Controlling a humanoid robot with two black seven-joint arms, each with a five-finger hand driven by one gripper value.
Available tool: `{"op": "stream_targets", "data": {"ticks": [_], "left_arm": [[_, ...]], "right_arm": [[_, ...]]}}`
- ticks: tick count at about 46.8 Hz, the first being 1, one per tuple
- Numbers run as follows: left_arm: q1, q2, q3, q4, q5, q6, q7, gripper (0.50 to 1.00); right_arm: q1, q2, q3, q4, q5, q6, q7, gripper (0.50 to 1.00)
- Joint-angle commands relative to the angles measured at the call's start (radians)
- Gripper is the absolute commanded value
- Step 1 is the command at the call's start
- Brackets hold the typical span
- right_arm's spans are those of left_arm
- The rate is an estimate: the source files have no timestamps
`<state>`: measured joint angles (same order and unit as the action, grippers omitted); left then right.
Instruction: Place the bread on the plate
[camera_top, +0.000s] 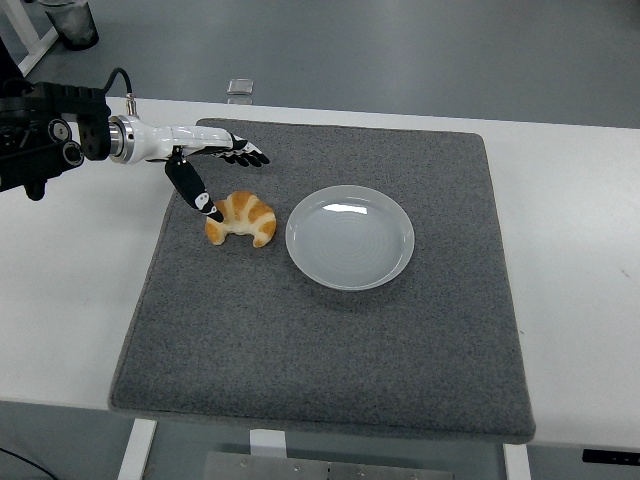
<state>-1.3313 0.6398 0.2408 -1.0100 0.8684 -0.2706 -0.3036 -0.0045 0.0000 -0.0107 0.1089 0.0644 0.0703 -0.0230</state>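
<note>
The crescent-shaped bread roll (241, 219) is golden brown, banded with paler cream stripes across its back and darker orange-brown ridges between them. The round glossy plate (349, 237) is a pale grey-white, with a brighter white glint near its far rim. The rectangular felt-like mat (330, 340) is dark charcoal grey with a fine speckled texture. The flat table top (575, 260) is plain white. The robot's left hand (205, 165) is white along the palm shell, with black fingers (247, 155) marked by small white patches, on a silver wrist and black forearm.
</note>
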Motion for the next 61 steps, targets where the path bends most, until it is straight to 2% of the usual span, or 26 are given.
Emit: {"op": "stream_targets", "data": {"ticks": [1, 11, 25, 34, 41, 52, 57, 59, 61], "left_arm": [[0.003, -0.012, 0.014, 0.001, 0.000, 0.005, 0.000, 0.999], [0.003, -0.023, 0.035, 0.004, 0.012, 0.008, 0.000, 0.999], [0.021, -0.072, 0.046, 0.027, 0.034, 0.011, 0.000, 0.996], [0.032, -0.081, 0.046, 0.027, 0.040, 0.036, 0.000, 0.996], [0.032, -0.086, 0.048, 0.039, 0.072, 0.037, 0.000, 0.981], [0.038, -0.088, 0.048, 0.041, 0.081, 0.053, -0.002, 0.913], [0.041, -0.086, 0.048, 0.041, 0.122, 0.062, -0.003, 0.857], [0.044, -0.086, 0.048, 0.041, 0.136, 0.070, -0.003, 0.819], [0.046, -0.088, 0.048, 0.041, 0.143, 0.071, -0.003, 0.808]], "right_arm": [[0.000, 0.000, 0.000, 0.000, 0.000, 0.000, 0.000, 0.952], [0.000, 0.000, 0.000, 0.000, 0.000, 0.000, 0.000, 0.952], [0.000, 0.000, 0.000, 0.000, 0.000, 0.000, 0.000, 0.952], [0.000, 0.000, 0.000, 0.000, 0.000, 0.000, 0.000, 0.952], [0.000, 0.000, 0.000, 0.000, 0.000, 0.000, 0.000, 0.952], [0.000, 0.000, 0.000, 0.000, 0.000, 0.000, 0.000, 0.952], [0.000, 0.000, 0.000, 0.000, 0.000, 0.000, 0.000, 0.952], [0.000, 0.000, 0.000, 0.000, 0.000, 0.000, 0.000, 0.952], [0.000, 0.000, 0.000, 0.000, 0.000, 0.000, 0.000, 0.954]]}}
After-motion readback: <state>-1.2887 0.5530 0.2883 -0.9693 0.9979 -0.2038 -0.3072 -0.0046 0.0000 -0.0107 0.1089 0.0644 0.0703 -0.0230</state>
